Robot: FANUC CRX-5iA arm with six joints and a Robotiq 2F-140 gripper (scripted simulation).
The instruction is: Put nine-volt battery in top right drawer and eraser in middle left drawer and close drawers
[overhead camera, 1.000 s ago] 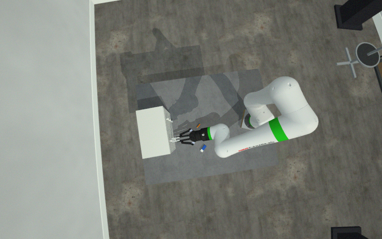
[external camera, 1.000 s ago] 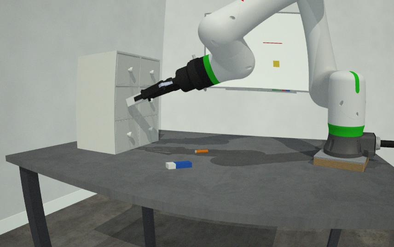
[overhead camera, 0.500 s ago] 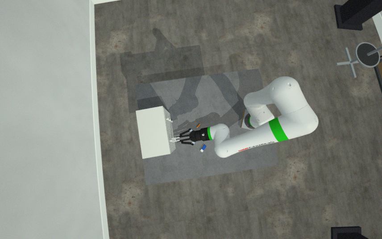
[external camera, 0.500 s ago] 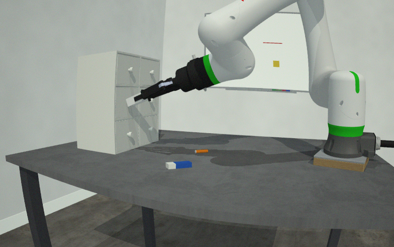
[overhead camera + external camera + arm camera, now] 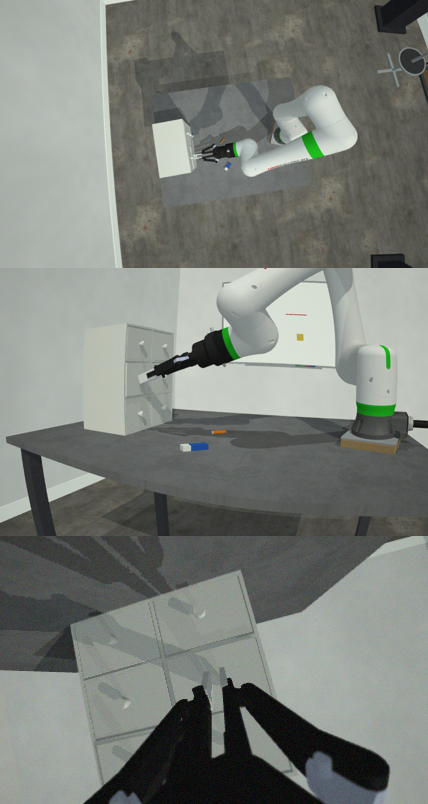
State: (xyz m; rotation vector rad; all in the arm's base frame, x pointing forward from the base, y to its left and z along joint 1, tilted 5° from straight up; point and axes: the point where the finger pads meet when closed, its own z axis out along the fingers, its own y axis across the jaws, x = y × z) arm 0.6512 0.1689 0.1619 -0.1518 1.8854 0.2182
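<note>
Grey table lies beneath our tool, nearly shut on the middle-left drawer by its hidden knob: we judge it small and slippery, the tray light and loose.

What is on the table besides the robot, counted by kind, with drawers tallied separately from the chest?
Chest: 1
Drawers: 6
Eraser: 1
Orange stick: 1
Nine-volt battery: 0 in view
Total: 9

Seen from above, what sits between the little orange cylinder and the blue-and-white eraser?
The robot's black tool, held above the grey table, not on it: the top view shows it passing between orange cylinder and eraser.
</note>
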